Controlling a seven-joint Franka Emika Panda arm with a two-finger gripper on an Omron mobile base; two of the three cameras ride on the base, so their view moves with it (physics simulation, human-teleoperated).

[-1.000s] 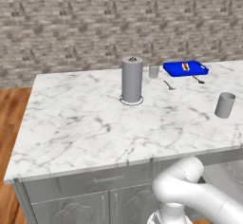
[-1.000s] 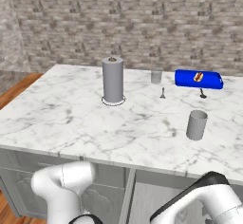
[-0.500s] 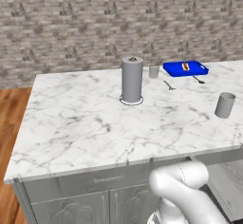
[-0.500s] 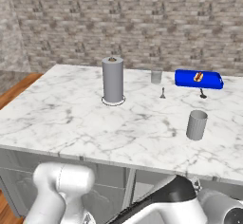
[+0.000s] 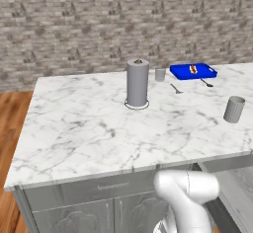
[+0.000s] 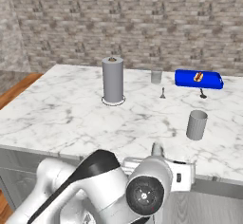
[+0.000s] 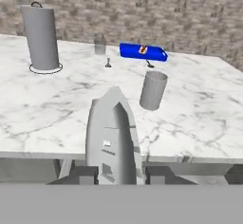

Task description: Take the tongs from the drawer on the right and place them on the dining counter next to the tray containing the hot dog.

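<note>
My gripper (image 7: pixel 122 173) is shut on the grey tongs (image 7: pixel 114 135), which stick up between the two fingertips and point toward the dining counter (image 7: pixel 57 104). In the right base view the tongs' tip (image 6: pixel 156 149) pokes just above the counter's near edge (image 6: pixel 61 116). The blue tray (image 7: pixel 153 54) with the hot dog (image 7: pixel 141 50) sits at the far right of the marble top (image 5: pixel 89 123); tray (image 5: pixel 202 72) and hot dog (image 5: pixel 193 69) also show in the left base view, and tray (image 6: pixel 211 80) and hot dog (image 6: pixel 198 77) in the right base view. The open drawer (image 5: pixel 234 192) lies below the counter edge at the right.
A tall grey paper-towel roll (image 5: pixel 138 83) stands mid-counter. A grey cup (image 5: pixel 233 109) stands near the right front, between me and the tray. A small glass (image 5: pixel 159 74) and two utensils (image 5: pixel 176 89) lie close to the tray. Wooden floor (image 5: pixel 10 128) lies to the left.
The arm has swung up and over in front of the counter; its hand has risen until the tongs' tip clears the counter edge. Things on the counter have not moved.
</note>
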